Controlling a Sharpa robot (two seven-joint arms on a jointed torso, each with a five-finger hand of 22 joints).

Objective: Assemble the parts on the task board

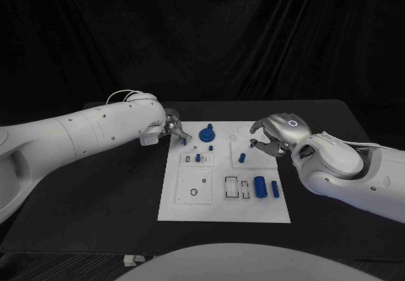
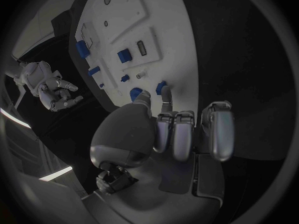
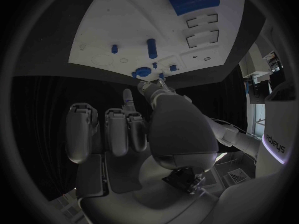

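The white task board lies mid-table. On it are a round blue knob, short blue pegs, small blue pieces and two blue cylinders near the right edge. My left hand hovers at the board's far left corner. One fingertip is right at a small upright blue peg, with the thumb a little apart from it. The peg is not held. My right hand hangs over the far right corner, fingers curved and apart, holding nothing.
Black table surrounds the board on all sides. Outlined slots and a square plate with a small ring occupy the board's near half. In the right wrist view the left hand sits at the board's edge beside the knob.
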